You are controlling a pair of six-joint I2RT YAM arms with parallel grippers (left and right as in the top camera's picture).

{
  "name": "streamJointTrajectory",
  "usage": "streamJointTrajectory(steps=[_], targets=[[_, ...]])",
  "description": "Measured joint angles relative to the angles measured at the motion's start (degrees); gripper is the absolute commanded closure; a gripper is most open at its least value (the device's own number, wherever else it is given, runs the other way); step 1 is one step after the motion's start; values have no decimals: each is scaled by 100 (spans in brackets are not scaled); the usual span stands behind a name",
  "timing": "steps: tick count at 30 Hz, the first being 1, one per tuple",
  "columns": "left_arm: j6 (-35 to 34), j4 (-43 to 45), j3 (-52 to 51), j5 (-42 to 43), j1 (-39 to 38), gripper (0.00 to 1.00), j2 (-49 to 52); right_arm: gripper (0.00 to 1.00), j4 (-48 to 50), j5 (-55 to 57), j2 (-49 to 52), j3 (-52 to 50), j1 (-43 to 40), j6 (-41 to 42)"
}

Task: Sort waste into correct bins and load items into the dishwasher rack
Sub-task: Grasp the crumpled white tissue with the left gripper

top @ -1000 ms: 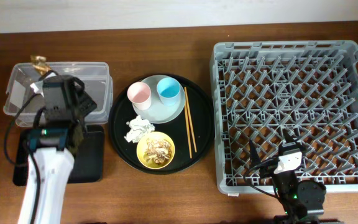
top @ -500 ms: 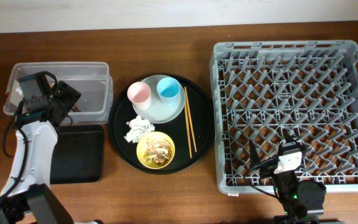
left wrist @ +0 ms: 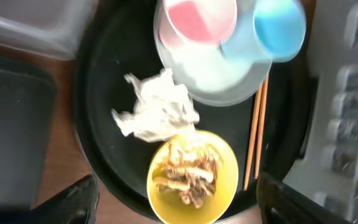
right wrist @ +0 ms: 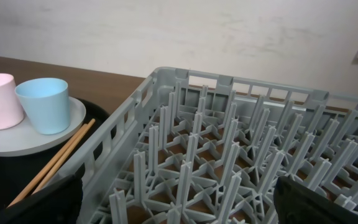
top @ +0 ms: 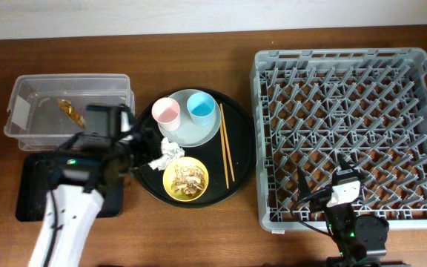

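Note:
My left gripper [top: 136, 147] hangs open and empty over the left side of the round black tray. In the left wrist view its fingers [left wrist: 73, 199] flank the yellow bowl [left wrist: 191, 180] of brownish food scraps. The crumpled white tissue [left wrist: 157, 112] lies just beyond, then the pale plate [left wrist: 210, 68] carrying the pink cup [left wrist: 194, 18] and blue cup [left wrist: 278, 28]. Chopsticks [left wrist: 257, 137] lie to the right. The brown-gold wrapper [top: 71, 111] rests inside the clear tub [top: 113, 85]. My right gripper [top: 323, 174] stands open and empty over the grey rack [top: 353, 67] near its front edge.
The flat black tray [top: 32, 189] lies in front of the clear tub, partly under my left arm. The round black tray [top: 143, 174] sits between the tub and the rack. In the right wrist view the rack's pegs [right wrist: 229, 155] fill the foreground.
My left gripper opened and let go of the wrapper, which now lies in the clear tub. The left arm then swung right to the round tray. The right arm has not moved.

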Motion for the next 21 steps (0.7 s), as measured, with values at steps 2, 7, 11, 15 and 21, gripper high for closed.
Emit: streamJointTrajectory(steps=[2,7,11,15,21], targets=[[17,-13,-57,-146,-313,17,221,2,0,0,0,0,0,2],[-4,291,-59,-627,-782,16,1167,2,0,0,0,0,0,0],[-7,573,-63,-905,-802,15,1856,2,0,2,0,0,0,7],[-7,778,-70,-1303,-802,8,2262,2,0,0,0,0,0,2],[-24,1005,-74,-1456,-802,7,2640,2,0,0,0,0,0,7]])
